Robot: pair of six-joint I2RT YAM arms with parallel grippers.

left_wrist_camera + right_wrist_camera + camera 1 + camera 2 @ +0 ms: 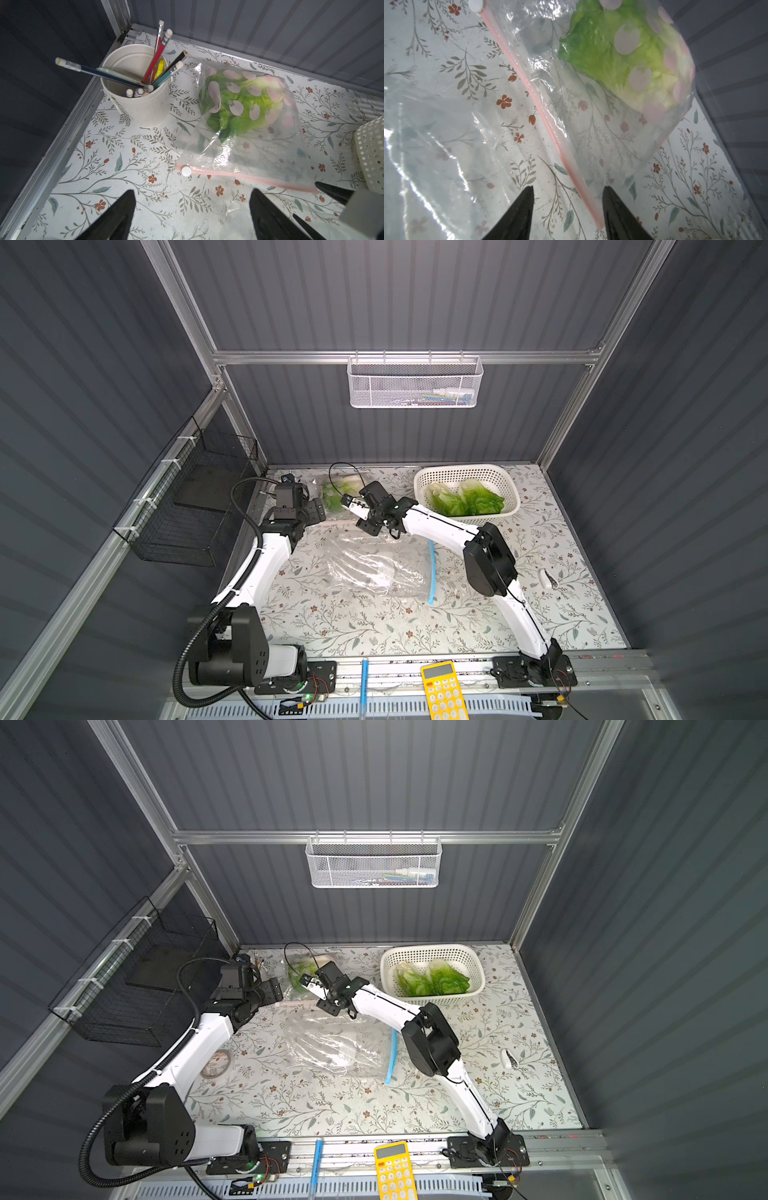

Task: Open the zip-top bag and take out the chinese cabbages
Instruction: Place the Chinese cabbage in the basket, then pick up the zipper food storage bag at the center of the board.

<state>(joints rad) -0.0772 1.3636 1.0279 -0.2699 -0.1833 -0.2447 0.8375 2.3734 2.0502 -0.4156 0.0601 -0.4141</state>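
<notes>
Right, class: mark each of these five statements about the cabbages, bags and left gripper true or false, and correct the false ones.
1. Two chinese cabbages lie in the white basket. True.
2. The pink-zip bag is empty. False: one cabbage is inside it.
3. The left gripper is shut on that bag. False: its jaws stand apart and hold nothing.
4. A pencil cup stands beside the pink-zip bag. True.
5. The blue-zip bag holds a cabbage. False: no cabbage shows inside it.
</notes>
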